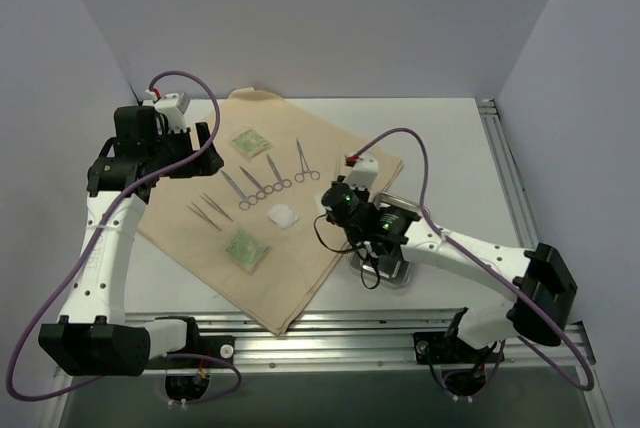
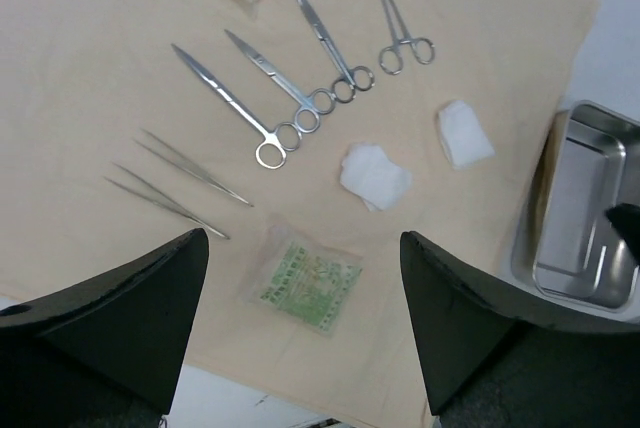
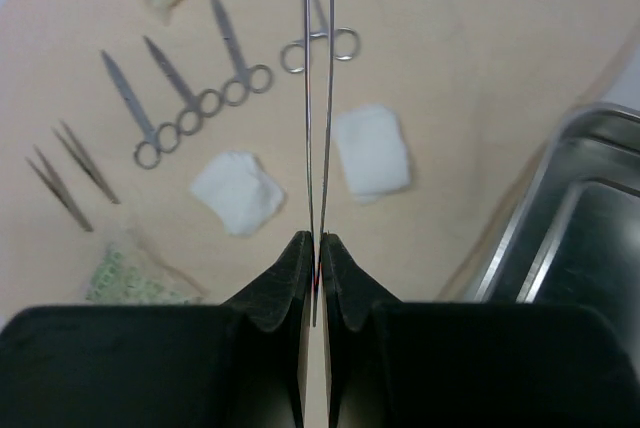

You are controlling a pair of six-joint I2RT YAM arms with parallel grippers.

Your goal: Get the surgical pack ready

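1. Black fingers (image 3: 270,288) of the right jaws, closest in the right wrist view, are clenched on a thin pair of tweezers (image 3: 318,98); nothing else is pinched
2. Held tweezers: the long axis runs straight out from the fingers, with both prongs pointing away from the wrist. They pass between two gauze pads (image 3: 238,191) and appear to hang clear of the cloth (image 1: 200,248)
3. Left jaws stand wide apart with nothing between them, hovering over the cloth's left side
4. Location: the cloth lies spread flat on the surface (image 1: 450,148), askew to its edges, with one corner toward the arm bases. On it lie three scissors (image 2: 225,98), a clamp (image 2: 390,8), two spare tweezers (image 2: 195,170), the gauze pads and two green packets (image 2: 310,278). An empty steel tray (image 2: 585,208) sits at the cloth's right edge
5. Direction: scissors and clamp lie roughly parallel in a row. Seen from above, their rings face the arm bases and their tips point to the far left. The spare tweezers lie on much the same slant
6. Handling, as judged:
   - Steel instruments are light, stiff and slick. A thin pair may pivot in the grip, so it is best taken across the flat of the prongs near the joined end
   - Gauze is soft and very light
   - Packets are light and likely to crinkle
   - The cloth is limp and best taken at a corner or free edge
   - The tray is rigid and smooth, so grip its rim
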